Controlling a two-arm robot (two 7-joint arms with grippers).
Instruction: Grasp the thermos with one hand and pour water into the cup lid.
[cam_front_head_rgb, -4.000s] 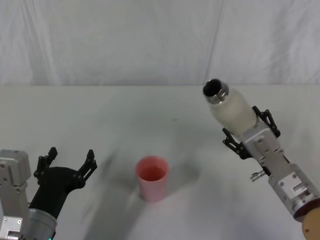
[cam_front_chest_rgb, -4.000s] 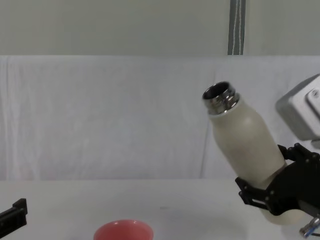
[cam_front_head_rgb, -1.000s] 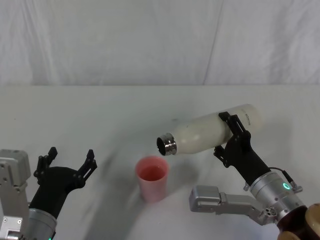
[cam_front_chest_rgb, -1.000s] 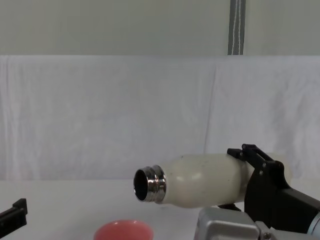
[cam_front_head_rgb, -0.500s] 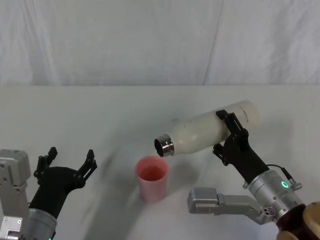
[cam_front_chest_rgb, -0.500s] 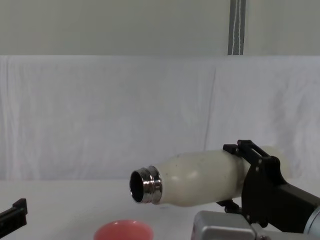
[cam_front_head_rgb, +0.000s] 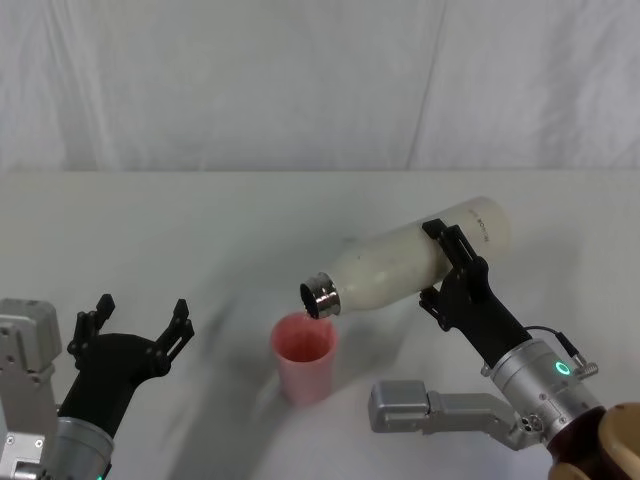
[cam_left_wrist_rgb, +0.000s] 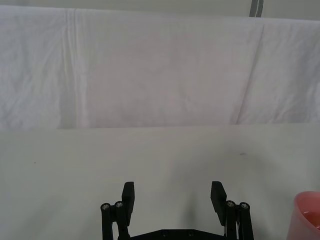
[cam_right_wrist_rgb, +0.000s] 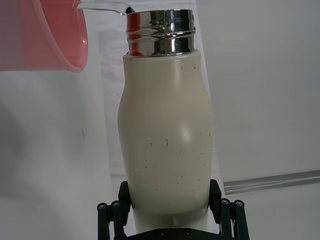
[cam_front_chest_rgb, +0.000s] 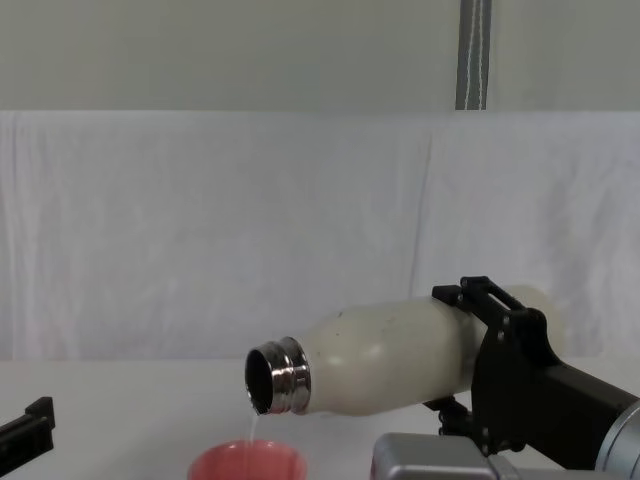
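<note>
Pouring is underway: the right tool (cam_front_head_rgb: 452, 268), clamped on the tilted thermos (cam_front_head_rgb: 400, 265), streams water into the cup lid (cam_front_head_rgb: 304, 355) at lower centre, filling unfinished.

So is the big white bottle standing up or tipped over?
Tipped over. The right gripper holds the thermos on its side, steel neck angled down above the cup lid, and a thin stream of water is falling from its mouth.
</note>
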